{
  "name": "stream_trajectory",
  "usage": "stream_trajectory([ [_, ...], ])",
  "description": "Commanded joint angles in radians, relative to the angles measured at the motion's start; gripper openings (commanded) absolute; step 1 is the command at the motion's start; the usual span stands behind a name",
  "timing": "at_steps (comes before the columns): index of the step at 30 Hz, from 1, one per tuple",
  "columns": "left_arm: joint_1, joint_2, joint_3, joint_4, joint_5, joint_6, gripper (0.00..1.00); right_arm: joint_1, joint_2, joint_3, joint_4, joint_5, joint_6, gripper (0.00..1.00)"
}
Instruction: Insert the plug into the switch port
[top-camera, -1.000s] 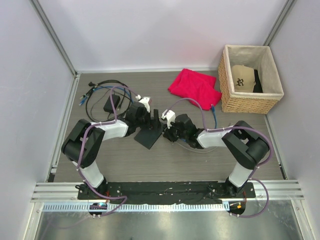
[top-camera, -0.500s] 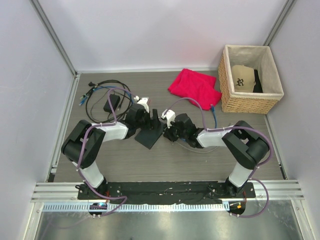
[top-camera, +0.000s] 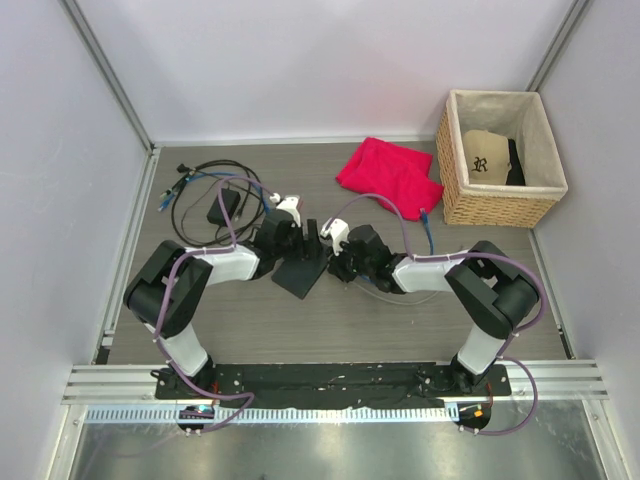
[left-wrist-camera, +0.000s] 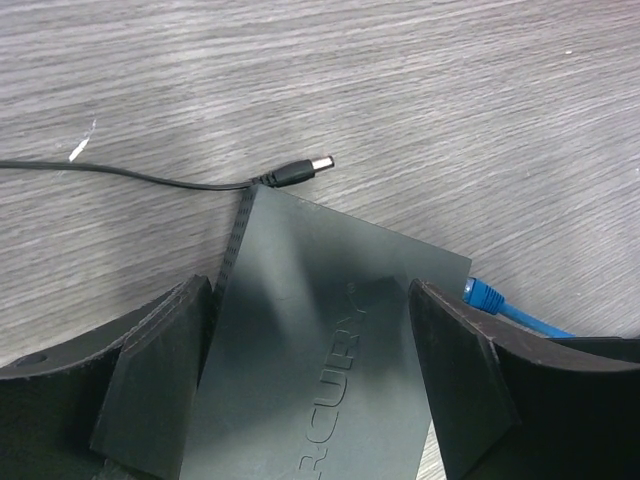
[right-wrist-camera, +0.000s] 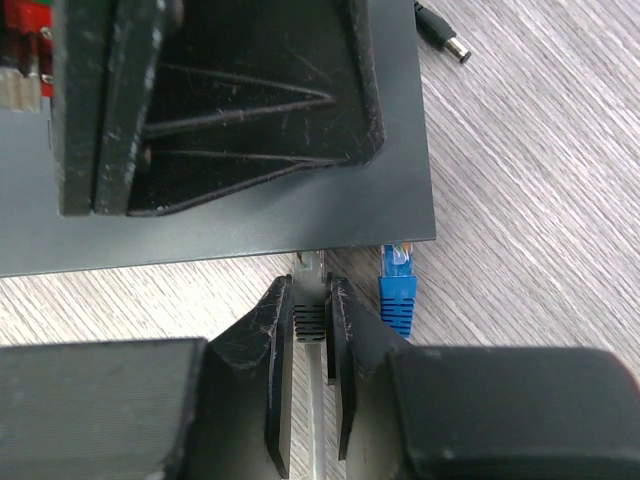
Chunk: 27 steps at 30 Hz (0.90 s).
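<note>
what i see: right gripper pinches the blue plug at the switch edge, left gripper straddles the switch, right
Wrong plug. The right wrist view shows the right gripper pinching the grey plug at the switch edge; the blue plug lies beside it. The left gripper straddles the switch.

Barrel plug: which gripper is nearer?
Left. The barrel plug lies just beyond the left gripper, which straddles the switch; the right gripper, holding the grey plug, sits across the switch.

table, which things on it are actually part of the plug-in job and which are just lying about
In the job: switch; grey plug pinched in the right tool; left tool, fingers either side of the switch.
Lying about: blue plug; black barrel plug; red cloth; basket with a cap; cable bundle.
</note>
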Motion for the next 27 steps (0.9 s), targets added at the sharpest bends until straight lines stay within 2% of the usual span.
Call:
stream_trajectory([
  [1, -0.09, -0.005, 0.009, -0.19, 0.228, -0.103, 0.82, 0.011, -0.063, 0.041, 0.252, 0.024, -0.003, 0.08],
  [4, -0.064, -0.016, 0.03, -0.226, 0.147, -0.086, 0.86, 0.011, -0.106, -0.02, 0.207, 0.049, 0.007, 0.15],
  [8, -0.056, -0.034, 0.076, -0.312, -0.031, -0.065, 0.93, 0.011, -0.151, -0.062, 0.124, 0.058, 0.007, 0.36],
  [12, -0.029, -0.057, 0.144, -0.415, -0.189, -0.072, 1.0, 0.01, -0.206, -0.105, 0.054, 0.077, 0.017, 0.53],
  [13, -0.021, -0.063, 0.158, -0.458, -0.223, -0.084, 1.0, 0.01, -0.223, -0.109, 0.037, 0.089, 0.02, 0.6],
  [19, 0.025, -0.097, 0.309, -0.627, -0.433, -0.089, 1.0, 0.008, -0.391, -0.135, -0.066, 0.185, 0.057, 0.84],
  [22, 0.039, -0.063, 0.401, -0.694, -0.528, -0.089, 0.98, 0.004, -0.476, -0.167, -0.07, 0.251, 0.08, 0.91],
  [27, 0.077, 0.082, 0.565, -0.766, -0.604, -0.12, 0.85, -0.013, -0.563, -0.222, -0.037, 0.374, 0.116, 0.97],
])
